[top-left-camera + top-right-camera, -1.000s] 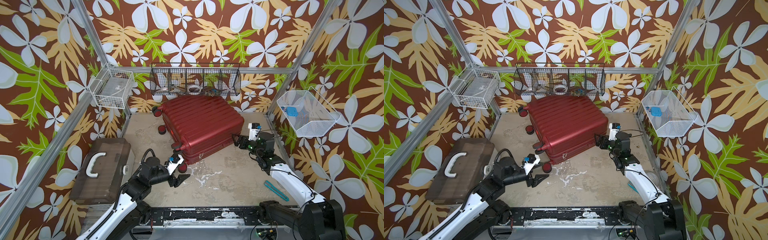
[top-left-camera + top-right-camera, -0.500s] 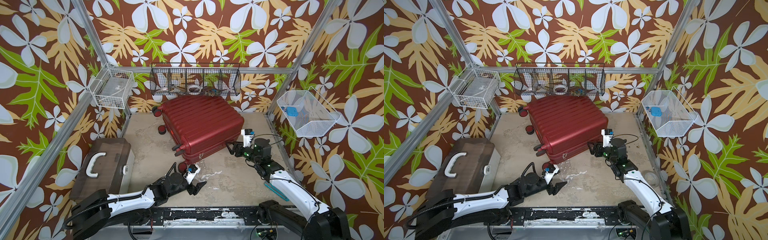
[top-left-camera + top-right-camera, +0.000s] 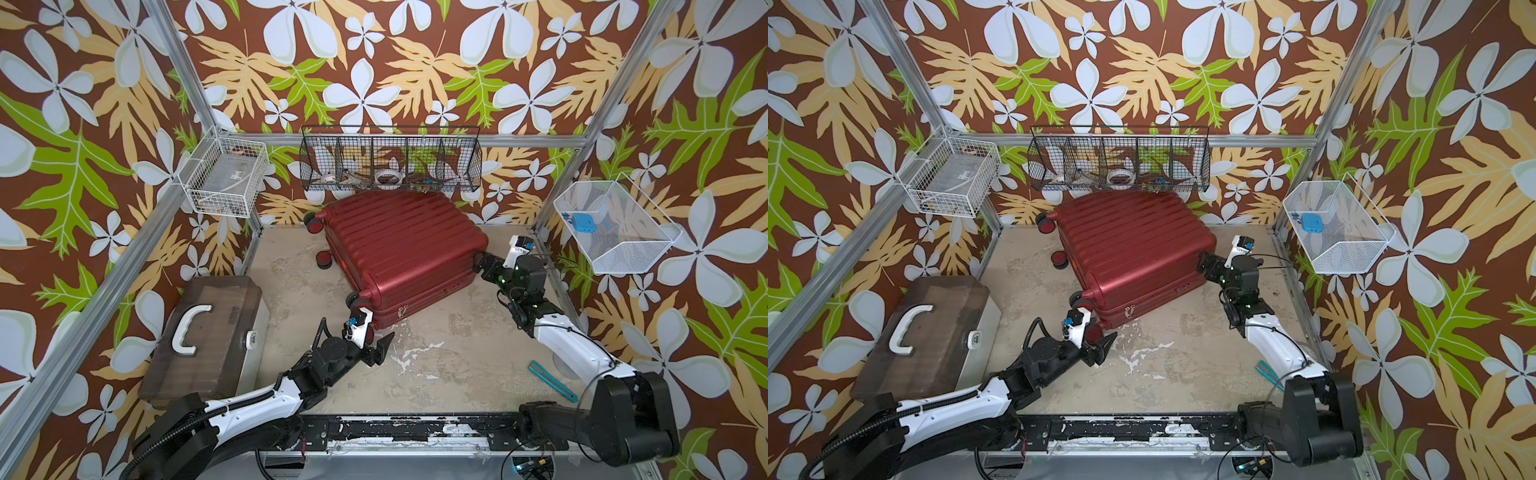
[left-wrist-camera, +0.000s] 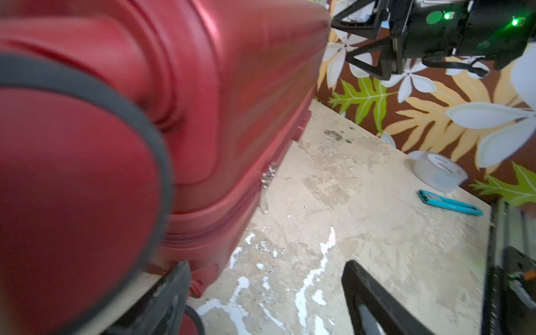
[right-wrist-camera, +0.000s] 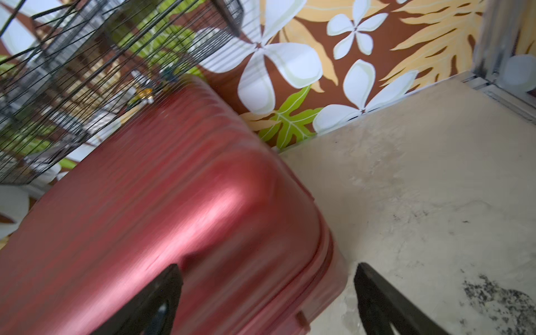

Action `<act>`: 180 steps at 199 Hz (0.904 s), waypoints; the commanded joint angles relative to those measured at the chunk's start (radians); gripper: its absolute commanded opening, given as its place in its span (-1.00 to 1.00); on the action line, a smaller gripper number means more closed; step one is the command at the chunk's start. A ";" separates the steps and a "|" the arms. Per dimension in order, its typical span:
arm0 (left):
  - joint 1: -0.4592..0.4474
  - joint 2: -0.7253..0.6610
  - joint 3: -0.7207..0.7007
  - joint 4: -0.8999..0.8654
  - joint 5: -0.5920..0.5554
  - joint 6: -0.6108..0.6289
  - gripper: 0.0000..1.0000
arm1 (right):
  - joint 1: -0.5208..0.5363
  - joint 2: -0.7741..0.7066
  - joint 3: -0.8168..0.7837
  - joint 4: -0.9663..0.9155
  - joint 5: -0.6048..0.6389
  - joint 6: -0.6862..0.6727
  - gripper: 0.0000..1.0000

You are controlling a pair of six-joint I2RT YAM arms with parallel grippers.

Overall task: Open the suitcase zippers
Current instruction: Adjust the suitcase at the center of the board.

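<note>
While one suitcase lies shut, two pull tabs, two pairs of jaws spread.

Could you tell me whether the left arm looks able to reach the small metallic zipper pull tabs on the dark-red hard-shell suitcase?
Probably yes. The left tool is open beside the suitcase's near corner, and the pull tabs hang just ahead on the seam with nothing between.
</note>
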 commanded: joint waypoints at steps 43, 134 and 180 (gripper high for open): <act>0.247 -0.013 0.086 0.081 0.112 0.038 0.63 | -0.042 0.309 0.247 0.084 -0.485 -0.063 0.71; 0.598 0.205 0.325 -0.066 0.435 0.025 0.43 | 0.158 0.075 0.019 -0.061 -0.623 -0.152 0.56; 0.599 0.262 0.308 0.065 0.644 0.095 0.40 | 0.202 0.003 -0.001 -0.122 -0.598 -0.161 0.55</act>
